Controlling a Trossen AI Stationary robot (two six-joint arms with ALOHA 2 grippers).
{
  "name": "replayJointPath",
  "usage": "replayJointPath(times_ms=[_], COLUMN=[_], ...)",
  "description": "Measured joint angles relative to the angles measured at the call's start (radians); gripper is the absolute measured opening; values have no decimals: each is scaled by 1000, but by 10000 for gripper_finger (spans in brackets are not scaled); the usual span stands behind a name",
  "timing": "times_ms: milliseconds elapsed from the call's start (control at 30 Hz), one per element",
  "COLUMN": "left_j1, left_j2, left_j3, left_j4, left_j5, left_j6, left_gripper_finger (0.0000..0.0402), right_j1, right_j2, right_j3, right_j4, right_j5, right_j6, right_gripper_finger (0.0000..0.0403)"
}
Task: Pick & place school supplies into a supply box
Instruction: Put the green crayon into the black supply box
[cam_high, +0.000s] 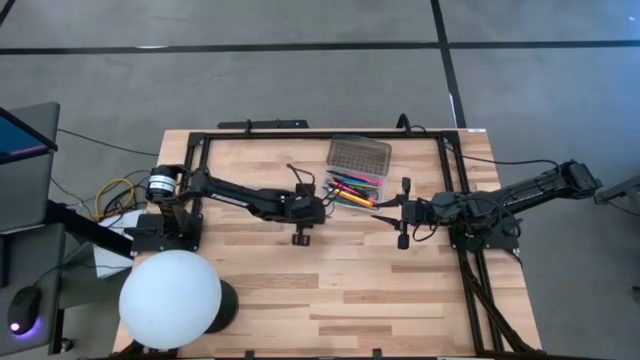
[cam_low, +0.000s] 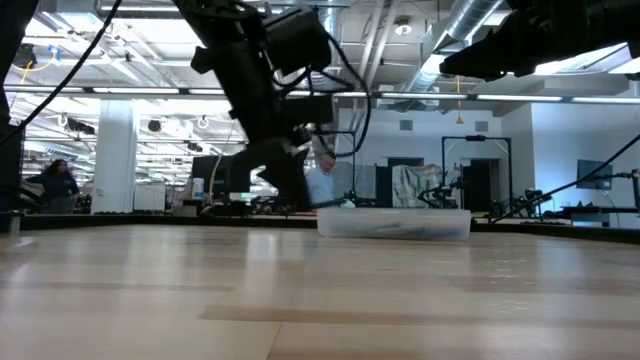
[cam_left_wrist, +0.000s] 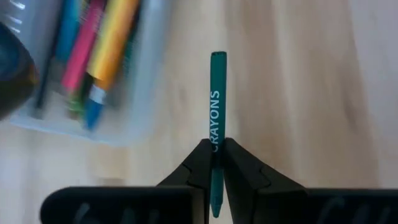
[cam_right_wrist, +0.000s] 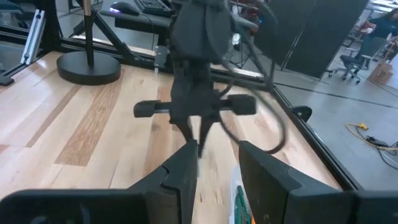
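The left gripper (cam_left_wrist: 216, 163) clamps a green crayon (cam_left_wrist: 217, 99) between its closed fingers, the stick pointing forward past the fingertips, just beside the open box (cam_high: 355, 187) and above the bare wood of the table (cam_high: 380, 290). The box lies toward the table's far edge, its dotted lid (cam_high: 359, 155) folded back on the far side, and pens (cam_high: 350, 190) in pink, yellow and blue already fill its tray. The right gripper (cam_high: 403, 212) waits on the box's other side, close by; its fingers stand partly apart with nothing seen between them. In the low view the box shows as a pale, shallow tray with the left arm hanging just beside it and people in the room beyond.

The step in hand looks like the carry: the crayon is gripped but not yet over the tray. The next move would call for swinging the crayon across the box's near wall, lining it up with the pens' length, lowering it and only then letting go, lest it roll off onto the table.
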Motion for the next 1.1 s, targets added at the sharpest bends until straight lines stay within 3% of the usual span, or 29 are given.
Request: replayJointPath(times_ms=[167, 367, 733, 900, 1100], left_j1=[10, 68, 219, 231, 230], left_j2=[-1, -3, 18, 90, 91], left_j3=[27, 34, 36, 34, 35], left_j4=[97, 268, 402, 443, 443], left_j5=[-106, -114, 92, 99, 94], left_j6=[80, 174, 117, 118, 115], left_gripper_finger=[18, 18, 18, 18, 18], right_j1=[0, 0, 0, 0, 0], right_j2=[0, 0, 0, 0, 0], right_j3=[0, 0, 0, 0, 0], right_j4=[-8, -21, -25, -29, -54], right_j5=[0, 0, 0, 0, 0], right_j6=[0, 1, 1, 1, 2], right_gripper_finger=[111, 111, 111, 111, 111])
